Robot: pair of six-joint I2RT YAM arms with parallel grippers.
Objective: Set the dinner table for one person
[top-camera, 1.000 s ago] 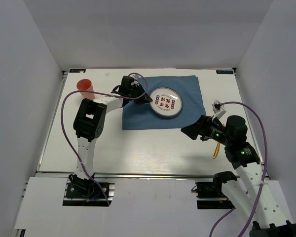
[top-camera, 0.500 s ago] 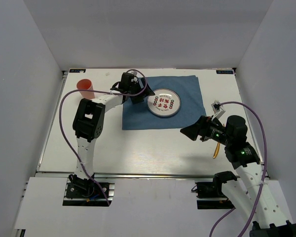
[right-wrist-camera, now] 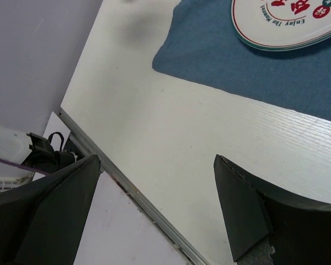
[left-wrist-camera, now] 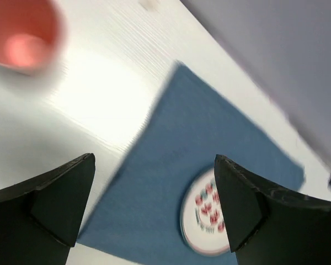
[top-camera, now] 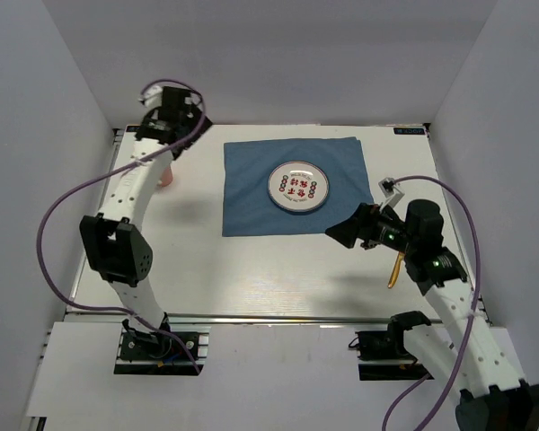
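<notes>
tabletop [top-camera: 251, 269]: white, fills the middle of the top view. Walls on three sides, metal rail [top-camera: 269, 317] along its near edge, just ahead of both arm bases.
Blue placemat [top-camera: 247, 202] lies flat on it, far-centre. White plate [top-camera: 298, 187] with red marks sits on the placemat, near its middle and inside the cloth edges.
Red-orange cup [top-camera: 167, 178] stands on the tabletop left of the placemat, apart from it. From above the left arm partly hides it. The left wrist view is blurred but shows its open mouth.
Left fingers [left-wrist-camera: 60, 204]: spread wide, nothing between them, high over the far-left corner near the cup, touching nothing.
Right fingers [right-wrist-camera: 49, 215]: spread, nothing held, over bare tabletop just this side of the placemat's near edge, pointing left.
Thin yellow-orange item [top-camera: 393, 269] lies on the right of the tabletop, partly under the right arm. Can't tell what it is.
</notes>
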